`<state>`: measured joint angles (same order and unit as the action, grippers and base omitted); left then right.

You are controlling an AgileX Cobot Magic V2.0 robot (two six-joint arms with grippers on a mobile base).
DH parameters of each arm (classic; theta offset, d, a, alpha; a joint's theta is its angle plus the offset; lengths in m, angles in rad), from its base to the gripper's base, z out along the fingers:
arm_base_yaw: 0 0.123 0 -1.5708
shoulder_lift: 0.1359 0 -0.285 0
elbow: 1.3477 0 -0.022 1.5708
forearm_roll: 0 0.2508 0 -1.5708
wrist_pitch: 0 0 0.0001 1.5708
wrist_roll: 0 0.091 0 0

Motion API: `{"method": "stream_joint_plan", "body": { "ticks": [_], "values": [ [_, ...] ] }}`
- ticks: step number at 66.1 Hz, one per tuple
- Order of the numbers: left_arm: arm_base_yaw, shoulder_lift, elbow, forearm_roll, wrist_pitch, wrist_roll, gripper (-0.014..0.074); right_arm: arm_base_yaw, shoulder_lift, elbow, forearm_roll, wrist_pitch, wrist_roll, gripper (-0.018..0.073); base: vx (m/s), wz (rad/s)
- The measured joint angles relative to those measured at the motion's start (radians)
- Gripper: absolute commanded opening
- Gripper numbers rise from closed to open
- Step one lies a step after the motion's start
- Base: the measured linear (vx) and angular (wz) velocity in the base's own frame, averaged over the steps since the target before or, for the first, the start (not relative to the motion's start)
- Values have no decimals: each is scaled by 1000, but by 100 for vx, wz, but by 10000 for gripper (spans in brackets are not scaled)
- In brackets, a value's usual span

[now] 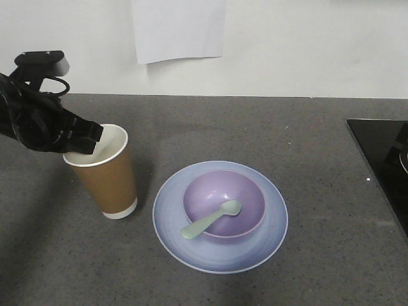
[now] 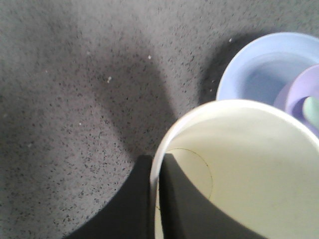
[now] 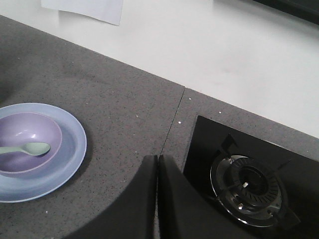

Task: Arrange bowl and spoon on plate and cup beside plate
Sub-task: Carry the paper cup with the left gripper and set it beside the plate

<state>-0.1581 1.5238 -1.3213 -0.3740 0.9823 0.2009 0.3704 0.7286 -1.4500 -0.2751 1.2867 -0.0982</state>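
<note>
Beside the plate (image 1: 220,220), left gripper (image 1: 83,137) pinches the upright cup (image 1: 108,175) by its rim: lower it onto the counter, release gently, lift straight up so it won't tip.

no readable text, labels or numbers

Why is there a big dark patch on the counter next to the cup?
In the front view, the brown paper cup casts a soft shadow onto the speckled grey counter behind it; in the left wrist view, that shadow spreads wide, and the cup's white rim looks blurry because it is so close; in the right wrist view, things look sharp.
</note>
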Motion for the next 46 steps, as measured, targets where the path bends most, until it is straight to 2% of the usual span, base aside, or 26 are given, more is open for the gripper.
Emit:
{"method": "stream_joint_plan", "body": {
  "ticks": [46],
  "values": [
    [0,74,0,2,2,0,-7,0,0,0,0,0,0,-5,0,0]
  ]
}}
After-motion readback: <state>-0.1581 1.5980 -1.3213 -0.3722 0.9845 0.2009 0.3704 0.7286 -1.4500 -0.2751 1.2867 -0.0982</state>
